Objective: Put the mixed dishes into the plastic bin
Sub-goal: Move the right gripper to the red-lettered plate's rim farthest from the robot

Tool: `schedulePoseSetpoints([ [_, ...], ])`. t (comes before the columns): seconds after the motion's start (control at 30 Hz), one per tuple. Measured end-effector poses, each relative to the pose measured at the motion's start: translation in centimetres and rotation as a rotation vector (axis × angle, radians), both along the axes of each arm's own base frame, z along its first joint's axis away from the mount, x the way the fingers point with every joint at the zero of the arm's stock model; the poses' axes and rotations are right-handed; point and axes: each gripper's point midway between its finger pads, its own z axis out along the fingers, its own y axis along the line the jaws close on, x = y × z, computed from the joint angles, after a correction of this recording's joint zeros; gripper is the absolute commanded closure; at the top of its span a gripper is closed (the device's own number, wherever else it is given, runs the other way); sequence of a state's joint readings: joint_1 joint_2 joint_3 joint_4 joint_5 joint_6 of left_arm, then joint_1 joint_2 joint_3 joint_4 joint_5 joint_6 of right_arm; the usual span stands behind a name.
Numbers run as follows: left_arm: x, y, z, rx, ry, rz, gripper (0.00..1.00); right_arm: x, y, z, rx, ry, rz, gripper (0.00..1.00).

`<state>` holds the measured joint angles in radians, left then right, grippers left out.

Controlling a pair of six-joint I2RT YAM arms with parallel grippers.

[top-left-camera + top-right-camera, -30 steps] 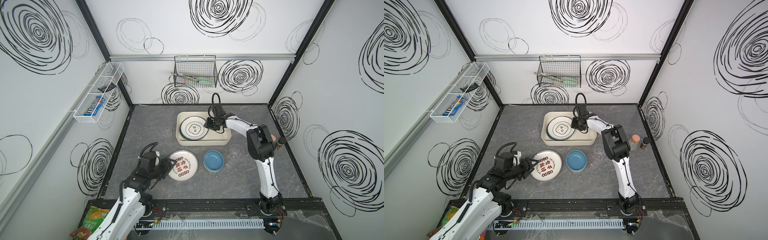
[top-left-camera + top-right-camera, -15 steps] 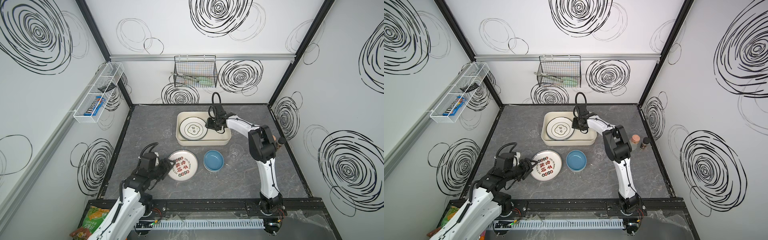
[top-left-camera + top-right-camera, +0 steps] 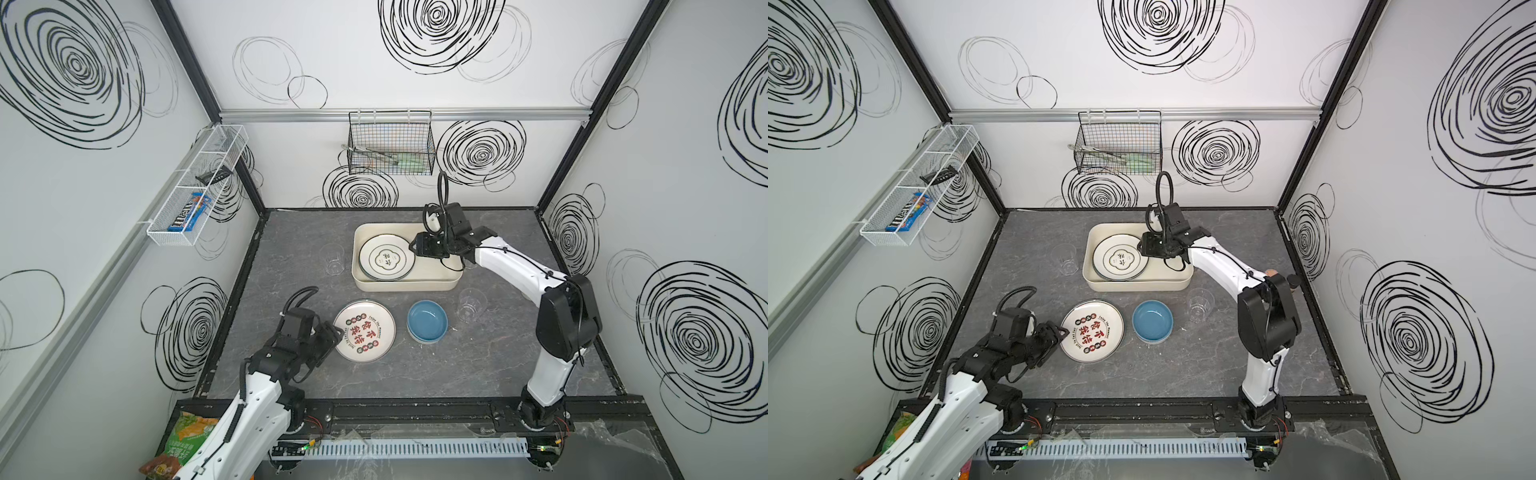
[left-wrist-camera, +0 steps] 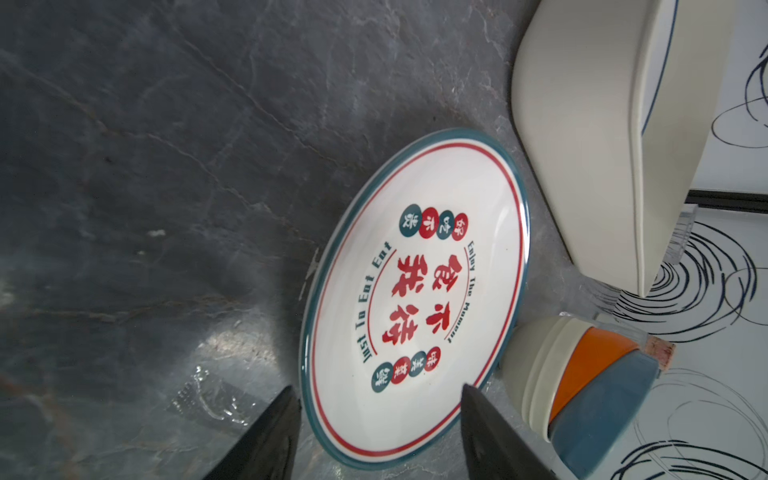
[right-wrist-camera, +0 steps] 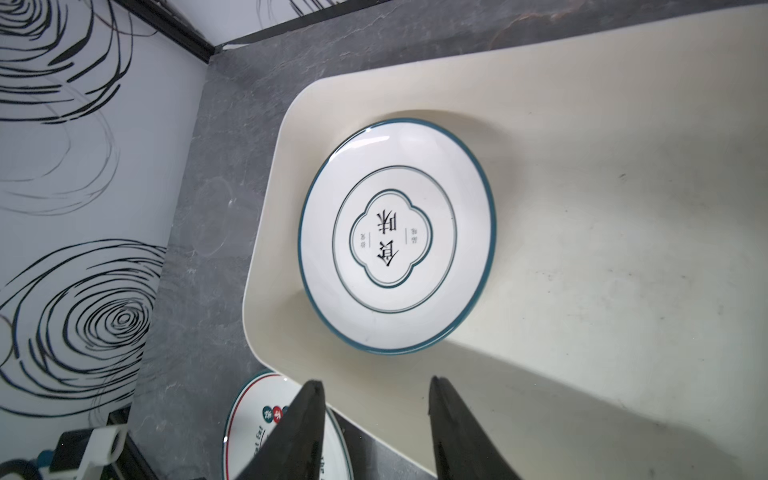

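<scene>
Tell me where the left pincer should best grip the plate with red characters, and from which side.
Probably its left rim, approached from the left. The red-character plate lies flat, so only the raised edge can be pinched; the blue bowl crowds its right, and the open left pincer is at that rim.

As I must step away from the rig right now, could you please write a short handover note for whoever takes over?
Left gripper: open, jaws a little above the left rim of the red-character plate, not closed on it.
Right gripper: open, empty, over the plastic bin.
Done: green-rimmed plate lies in the bin.
Left: red-character plate, nested bowls, clear cup left of the bin, clear cup right of the bowls, all on the table.
</scene>
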<state>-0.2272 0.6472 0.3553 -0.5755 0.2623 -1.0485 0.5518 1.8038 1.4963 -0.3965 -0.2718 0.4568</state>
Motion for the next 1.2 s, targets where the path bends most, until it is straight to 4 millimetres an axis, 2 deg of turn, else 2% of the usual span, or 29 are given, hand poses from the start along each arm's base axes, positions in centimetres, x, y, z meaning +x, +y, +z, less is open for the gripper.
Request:
schedulePoseSetpoints([
  [0.2, -0.3, 0.7, -0.5, 0.038, 0.022, 0.019, 0.35, -3.7, 2.6, 0.1, 0.045, 0.034, 0.16, 0.54],
  [0.4, -0.4, 0.8, -1.0, 0.043, 0.026, 0.024, 0.36, -8.4, 5.9, -0.3, 0.048, 0.073, 0.334, 0.52],
  [0.53, -0.7, 0.9, -2.0, 0.044, 0.04, 0.024, 0.38, -11.1, 7.1, -1.5, 0.028, 0.1, 0.409, 0.51],
  [0.63, -0.7, 0.8, -2.5, 0.04, 0.047, 0.024, 0.4, -12.4, 7.0, -3.1, 0.008, 0.134, 0.431, 0.51],
  [0.83, -0.8, 0.4, -3.8, 0.015, 0.055, 0.024, 0.46, -13.2, 6.3, -4.9, -0.016, 0.178, 0.427, 0.51],
  [1.2, 0.2, -0.4, -4.3, -0.051, 0.004, 0.035, 0.63, -13.3, 6.3, -5.0, -0.017, 0.184, 0.423, 0.52],
])
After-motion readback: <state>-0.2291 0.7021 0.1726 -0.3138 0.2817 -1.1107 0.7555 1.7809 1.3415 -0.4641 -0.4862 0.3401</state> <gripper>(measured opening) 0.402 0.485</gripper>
